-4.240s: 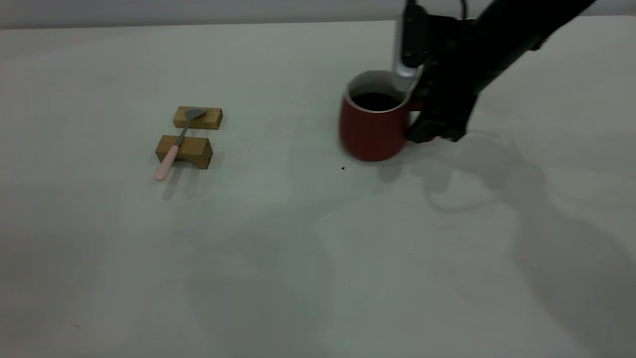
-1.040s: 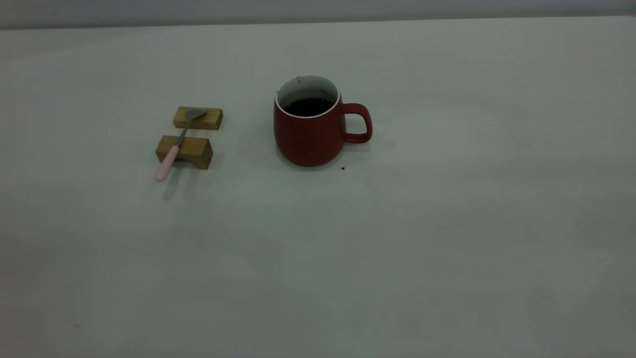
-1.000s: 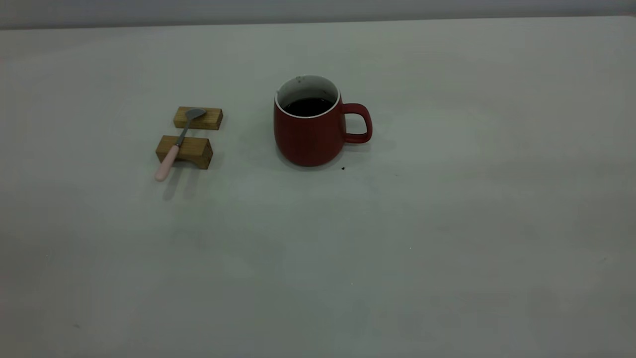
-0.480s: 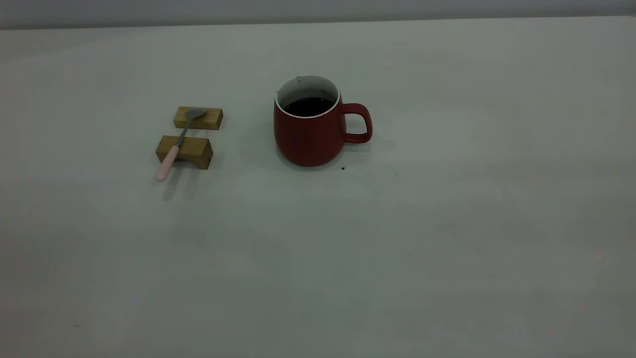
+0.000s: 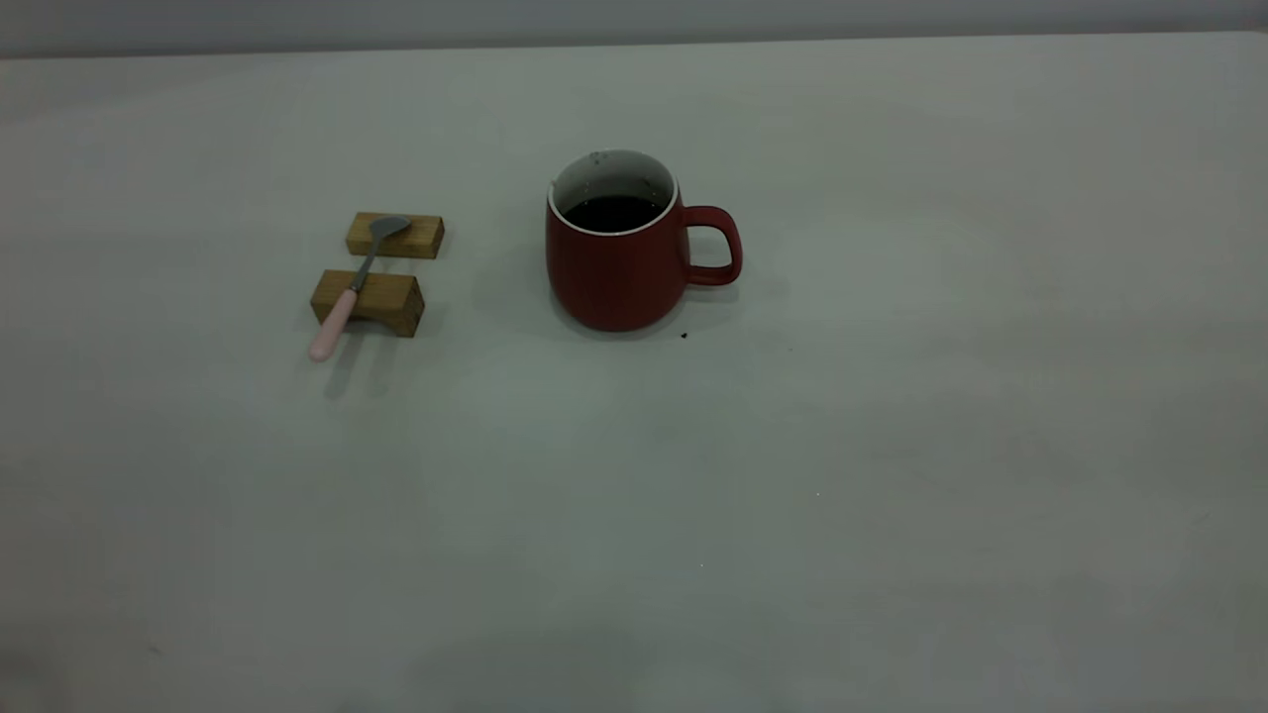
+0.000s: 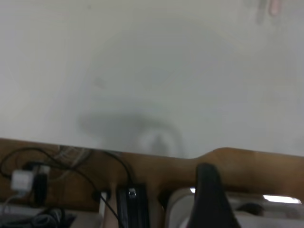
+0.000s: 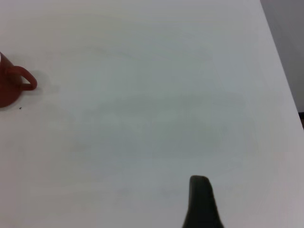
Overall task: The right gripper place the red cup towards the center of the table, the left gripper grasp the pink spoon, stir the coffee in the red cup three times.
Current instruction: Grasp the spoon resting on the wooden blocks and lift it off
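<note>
The red cup point(image 5: 616, 267) stands upright near the middle of the table point(image 5: 792, 475), its handle pointing right, with dark coffee point(image 5: 614, 212) inside. Left of it the pink spoon point(image 5: 349, 294) lies across two wooden blocks, bowl on the far block point(image 5: 396, 236), pink handle overhanging the near block point(image 5: 381, 302). Neither gripper appears in the exterior view. My right gripper point(image 7: 202, 204) hovers over bare table far to the right of the red cup point(image 7: 8, 88). My left gripper point(image 6: 209, 199) is back over the table's near edge; the pink spoon's handle tip point(image 6: 274, 5) shows far off.
A small dark speck point(image 5: 684, 336) lies by the cup's base. In the left wrist view a brown table edge point(image 6: 247, 164) and cables point(image 6: 42, 180) lie below the tabletop. The table's right edge point(image 7: 280, 66) shows in the right wrist view.
Four seconds ago the right gripper held the cup by its handle farther right; the cup now stands free nearer the centre and that arm has left the exterior view. The spoon has not moved.
</note>
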Available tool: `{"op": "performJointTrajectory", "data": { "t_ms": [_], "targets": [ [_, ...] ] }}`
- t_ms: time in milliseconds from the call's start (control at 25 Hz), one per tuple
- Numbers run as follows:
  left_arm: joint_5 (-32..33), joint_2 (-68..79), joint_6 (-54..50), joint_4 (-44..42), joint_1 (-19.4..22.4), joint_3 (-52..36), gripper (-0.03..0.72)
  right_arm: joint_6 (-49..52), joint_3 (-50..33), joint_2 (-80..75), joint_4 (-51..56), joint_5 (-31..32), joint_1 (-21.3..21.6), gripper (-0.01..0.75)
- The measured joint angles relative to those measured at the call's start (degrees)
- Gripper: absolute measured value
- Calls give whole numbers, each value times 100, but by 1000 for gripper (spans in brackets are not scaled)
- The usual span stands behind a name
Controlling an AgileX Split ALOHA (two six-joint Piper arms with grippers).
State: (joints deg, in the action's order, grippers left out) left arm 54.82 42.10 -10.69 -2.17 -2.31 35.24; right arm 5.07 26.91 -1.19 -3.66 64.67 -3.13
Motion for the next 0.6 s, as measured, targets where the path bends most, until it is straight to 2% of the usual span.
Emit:
{"op": "performJointTrajectory", "data": {
  "t_ms": [360,600],
  "targets": [
    [-1580,3578,405,440,-16,872,550,0,0,0,0,0,0,582],
    [-2375,5492,420,454,-348,1709,550,0,0,0,0,0,0,582]
  ]
}}
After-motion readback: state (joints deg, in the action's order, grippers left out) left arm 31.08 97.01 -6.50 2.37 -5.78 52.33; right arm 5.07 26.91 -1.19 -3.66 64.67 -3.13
